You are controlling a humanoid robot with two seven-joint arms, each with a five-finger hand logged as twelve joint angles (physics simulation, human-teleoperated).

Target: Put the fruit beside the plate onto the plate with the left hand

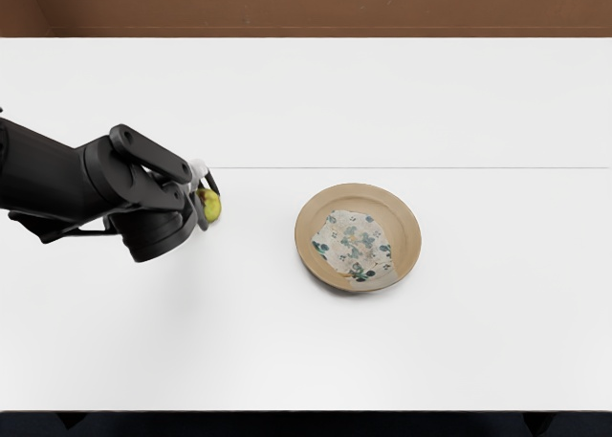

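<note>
Item: small yellow-green fruit (211, 206), clasped at the fingertips of the left hand (164, 212), well left of the plate (409, 229); risk: the shallow-looking grip lets it slip and roll across the table (287, 341) in transit.

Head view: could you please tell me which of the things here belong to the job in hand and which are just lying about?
Belong to the job:
- fruit, yellow-green, left of the plate
- plate, nothing on it yet
- left hand, closed around the fruit

Not part of it:
- table, only the support
- brown wall behind
</note>
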